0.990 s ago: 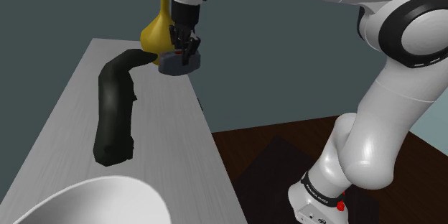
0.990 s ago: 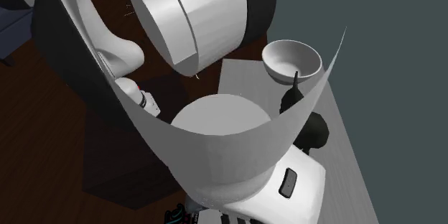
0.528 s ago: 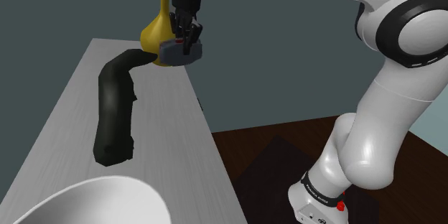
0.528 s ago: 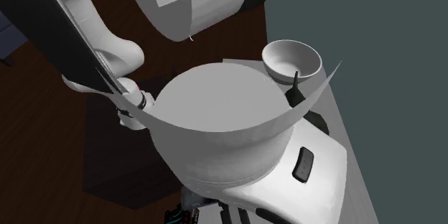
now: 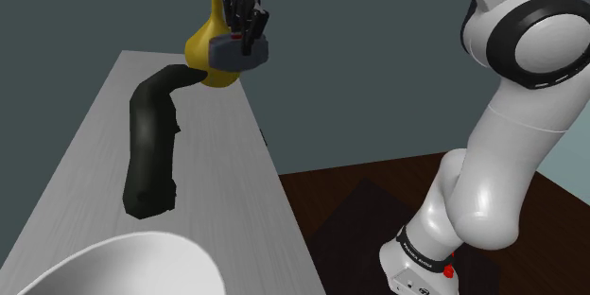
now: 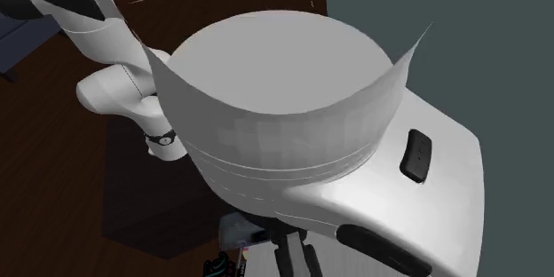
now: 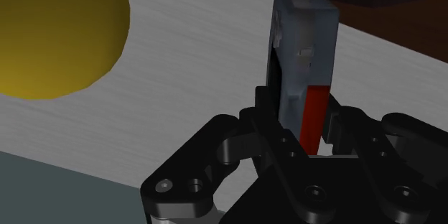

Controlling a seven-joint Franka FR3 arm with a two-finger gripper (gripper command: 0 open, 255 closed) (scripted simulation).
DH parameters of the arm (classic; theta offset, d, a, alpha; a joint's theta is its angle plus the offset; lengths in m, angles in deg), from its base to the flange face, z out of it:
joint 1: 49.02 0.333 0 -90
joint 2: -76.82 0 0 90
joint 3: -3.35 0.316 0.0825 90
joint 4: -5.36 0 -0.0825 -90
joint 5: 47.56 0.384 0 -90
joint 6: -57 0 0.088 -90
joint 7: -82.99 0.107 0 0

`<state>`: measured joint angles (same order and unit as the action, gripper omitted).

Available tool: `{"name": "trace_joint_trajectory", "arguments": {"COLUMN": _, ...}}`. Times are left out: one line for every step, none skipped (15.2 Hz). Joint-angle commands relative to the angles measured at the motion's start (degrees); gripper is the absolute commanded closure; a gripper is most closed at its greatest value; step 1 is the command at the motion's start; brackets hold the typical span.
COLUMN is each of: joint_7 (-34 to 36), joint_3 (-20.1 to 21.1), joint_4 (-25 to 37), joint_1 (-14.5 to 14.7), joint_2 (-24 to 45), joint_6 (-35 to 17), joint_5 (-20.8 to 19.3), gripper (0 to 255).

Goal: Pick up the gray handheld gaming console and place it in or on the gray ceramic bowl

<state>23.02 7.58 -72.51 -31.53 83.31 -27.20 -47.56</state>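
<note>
Console [image 5: 242, 54]: clamped edge-on between the closed fingers of the hand [image 5: 243, 30], hanging well above the bench [image 5: 227, 189] in front of the yellow vase [image 5: 201, 52]. It sits higher than a second ago. Lift judged complete; the carry to the bowl [image 5: 142, 239] at the bench's near end remains.

Wore rounded white shells [image 5: 492, 180] with black joint bands [image 5: 529, 38]. Bore a red base button [image 5: 448, 269]. Ended in a screw-dotted black gripper [image 7: 300, 118].
</note>
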Motion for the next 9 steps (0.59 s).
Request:
{"name": "trace_joint_trajectory", "arguments": {"joint_7": 1.97, "joint_3": 0.87, "joint_4": -0.84, "joint_1": 1.11, "joint_2": -0.99, "joint_6": 0.12, "joint_5": -0.01, "gripper": 255}}
{"name": "trace_joint_trajectory", "arguments": {"joint_7": 3.24, "joint_3": 1.43, "joint_4": -1.68, "joint_1": 1.81, "joint_2": -1.68, "joint_6": -0.04, "joint_5": 0.01, "gripper": 255}}
{"name": "trace_joint_trajectory", "arguments": {"joint_7": 4.52, "joint_3": 2.0, "joint_4": -2.42, "joint_1": 2.51, "joint_2": -2.3, "joint_6": -0.17, "joint_5": 0.03, "gripper": 255}}
{"name": "trace_joint_trajectory", "arguments": {"joint_7": 5.81, "joint_3": 2.59, "joint_4": -3.08, "joint_1": 3.21, "joint_2": -2.86, "joint_6": -0.28, "joint_5": 0.06, "gripper": 255}}
{"name": "trace_joint_trajectory", "arguments": {"joint_7": 7.11, "joint_3": 3.2, "joint_4": -3.65, "joint_1": 3.9, "joint_2": -3.35, "joint_6": -0.36, "joint_5": 0.08, "gripper": 255}}
{"name": "trace_joint_trajectory", "arguments": {"joint_7": 8.43, "joint_3": 3.83, "joint_4": -4.14, "joint_1": 4.58, "joint_2": -3.78, "joint_6": -0.43, "joint_5": 0.11, "gripper": 255}}
{"name": "trace_joint_trajectory", "arguments": {"joint_7": 9.75, "joint_3": 4.46, "joint_4": -4.54, "joint_1": 5.26, "joint_2": -4.15, "joint_6": -0.48, "joint_5": 0.14, "gripper": 255}}
{"name": "trace_joint_trajectory", "arguments": {"joint_7": 11.08, "joint_3": 5.1, "joint_4": -4.86, "joint_1": 5.95, "joint_2": -4.45, "joint_6": -0.51, "joint_5": 0.16, "gripper": 255}}
{"name": "trace_joint_trajectory", "arguments": {"joint_7": 12.42, "joint_3": 5.74, "joint_4": -5.1, "joint_1": 6.65, "joint_2": -4.69, "joint_6": -0.52, "joint_5": 0.18, "gripper": 255}}
